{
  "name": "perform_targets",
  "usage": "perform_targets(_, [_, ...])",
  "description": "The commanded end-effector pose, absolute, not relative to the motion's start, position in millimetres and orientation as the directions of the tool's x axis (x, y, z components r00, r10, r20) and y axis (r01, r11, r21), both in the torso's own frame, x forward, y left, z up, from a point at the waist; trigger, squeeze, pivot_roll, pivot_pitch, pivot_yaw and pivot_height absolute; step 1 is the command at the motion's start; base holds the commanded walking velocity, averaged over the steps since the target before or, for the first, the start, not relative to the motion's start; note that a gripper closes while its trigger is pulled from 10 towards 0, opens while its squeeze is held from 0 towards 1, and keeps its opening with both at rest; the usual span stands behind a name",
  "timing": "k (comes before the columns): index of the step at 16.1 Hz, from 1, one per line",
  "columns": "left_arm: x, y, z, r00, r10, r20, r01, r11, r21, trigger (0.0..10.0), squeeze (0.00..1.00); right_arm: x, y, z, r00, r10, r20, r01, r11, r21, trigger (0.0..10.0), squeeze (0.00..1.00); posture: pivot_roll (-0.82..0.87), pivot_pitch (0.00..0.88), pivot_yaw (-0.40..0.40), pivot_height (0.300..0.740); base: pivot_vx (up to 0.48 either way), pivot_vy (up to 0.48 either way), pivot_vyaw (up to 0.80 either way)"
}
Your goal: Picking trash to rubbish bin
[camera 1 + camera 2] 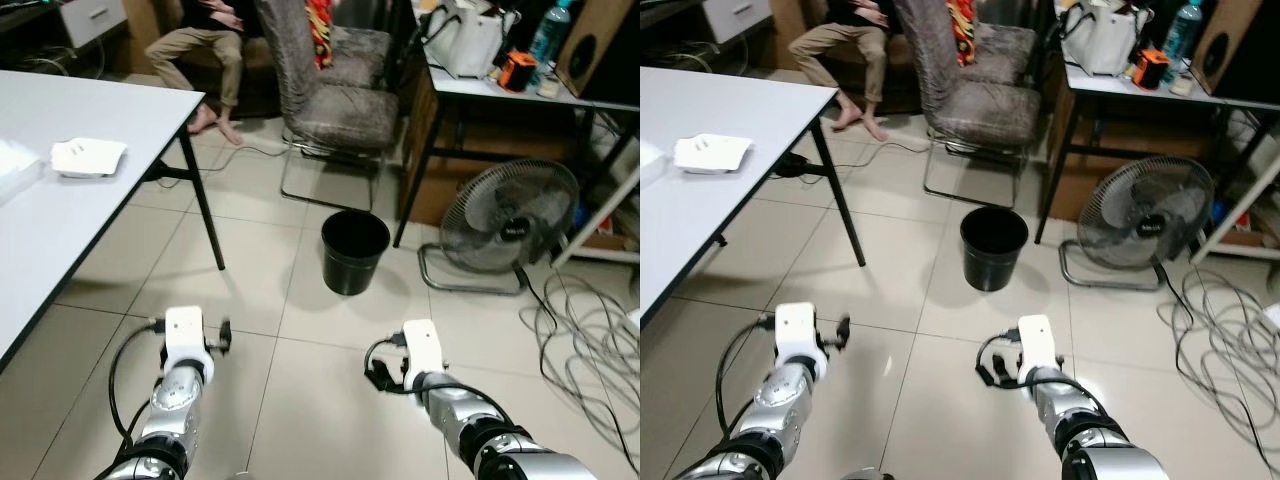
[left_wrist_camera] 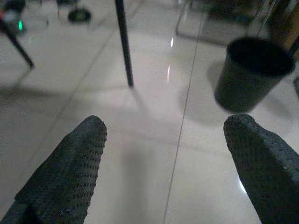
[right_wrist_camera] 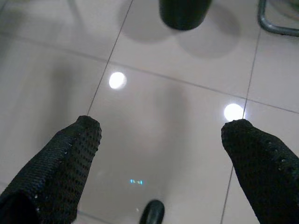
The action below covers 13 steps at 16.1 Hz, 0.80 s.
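Hovering spread and empty over bare tiles, the left gripper (image 2: 163, 168) and right gripper (image 3: 161, 163) had not yet picked any trash for the black rubbish bin (image 1: 354, 251), so apparently the whole task remained.

We see both eye views evenly bright and sharp. The glossy floor (image 3: 177, 116) throws back 2 round lamp glares in the right wrist view; the left wrist view is dimmer, its background soft, fingers (image 2: 70, 172) sharp close up.

The bin (image 1: 355, 250) stands on the floor (image 1: 300, 380) ahead of both claws, between them. A table (image 1: 60, 210) lies left of the left claw (image 2: 163, 140); a fan (image 1: 510, 225) stands ahead-right of the right claw (image 3: 161, 135), a chair (image 1: 335, 100) behind the bin.
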<state>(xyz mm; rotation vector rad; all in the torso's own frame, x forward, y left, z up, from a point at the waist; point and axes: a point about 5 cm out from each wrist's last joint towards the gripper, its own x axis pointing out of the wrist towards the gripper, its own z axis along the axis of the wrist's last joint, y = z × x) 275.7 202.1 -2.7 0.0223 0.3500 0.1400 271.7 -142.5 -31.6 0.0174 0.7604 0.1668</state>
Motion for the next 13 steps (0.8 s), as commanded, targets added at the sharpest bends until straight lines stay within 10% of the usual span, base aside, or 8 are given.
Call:
perform_targets(1, [277, 196, 4, 0.954, 0.125, -0.274, -0.110, 0.992, 0.069, 10.0, 0.00, 285, -144, -20, 0.761, 0.159, -0.628, -0.134, 0.987, 0.087, 10.0, 0.00, -0.01, 0.070, -0.013, 0.740, 0.000, 0.000, 0.00])
perform_targets(13, [230, 176, 129, 0.963, 0.007, 0.268, -0.040, 0.992, 0.116, 10.0, 0.00, 316, -147, 91, 0.965, 0.258, -0.048, -0.261, 0.964, -0.047, 10.0, 0.00, -0.05, 0.147, -0.041, 0.740, 0.000, 0.000, 0.00])
